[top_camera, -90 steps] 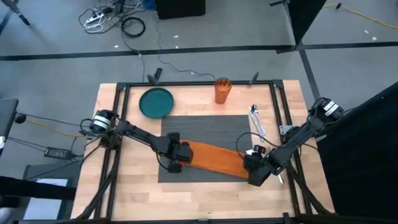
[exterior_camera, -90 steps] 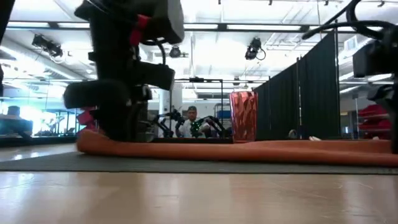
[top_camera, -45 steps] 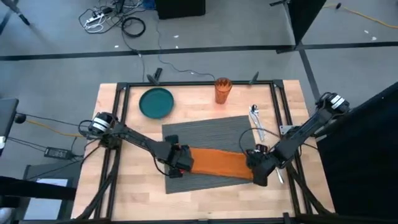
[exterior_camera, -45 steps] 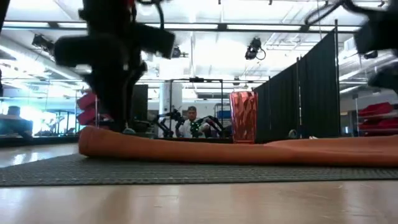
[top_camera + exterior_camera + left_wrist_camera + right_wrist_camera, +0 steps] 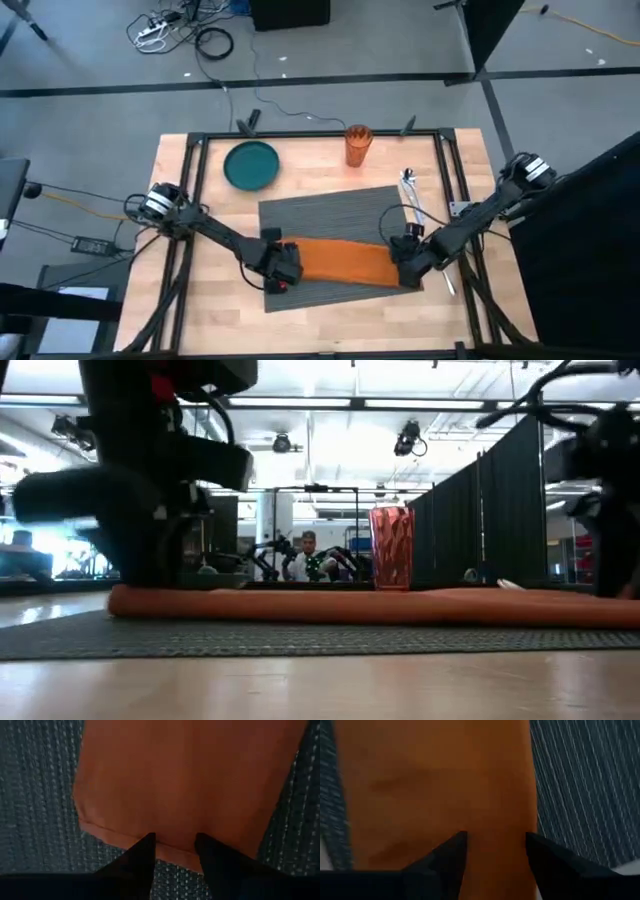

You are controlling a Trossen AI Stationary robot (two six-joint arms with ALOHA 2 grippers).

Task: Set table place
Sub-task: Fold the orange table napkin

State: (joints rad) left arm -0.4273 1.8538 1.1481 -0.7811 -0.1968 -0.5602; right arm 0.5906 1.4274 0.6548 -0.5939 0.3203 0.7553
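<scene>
An orange napkin (image 5: 340, 262) lies flat along the near half of the dark grey ribbed placemat (image 5: 330, 215), which sits askew on the table (image 5: 200, 300). My left gripper (image 5: 175, 847) stands open at the napkin's left end, fingers pointing down over its hemmed edge (image 5: 120, 837). At the napkin's right end, my right gripper (image 5: 495, 845) is also open. In the high view they show as the left gripper (image 5: 283, 268) and the right gripper (image 5: 408, 260). A teal plate (image 5: 251, 165) and an orange cup (image 5: 357, 145) stand at the far side. My left gripper has its fingertips (image 5: 145, 847) at the napkin's left hem (image 5: 165, 851), coming from above; whether they touch the cloth I cannot tell. My right gripper has its fingertips (image 5: 454, 845) over the napkin's right end (image 5: 495, 827) from above; whether they touch it I cannot tell.
Cutlery (image 5: 413, 200) lies on the bare wood to the right of the placemat. A black metal frame (image 5: 320, 133) runs along the table's edges. Bare wood shows left of the placemat (image 5: 215, 225).
The napkin, slanted a second ago, now lies more level, its left end lowered flat onto the mat. The placemat has turned slightly, its left end nearer now. My left gripper has gone toward the near edge, my right gripper a little toward the far edge.
</scene>
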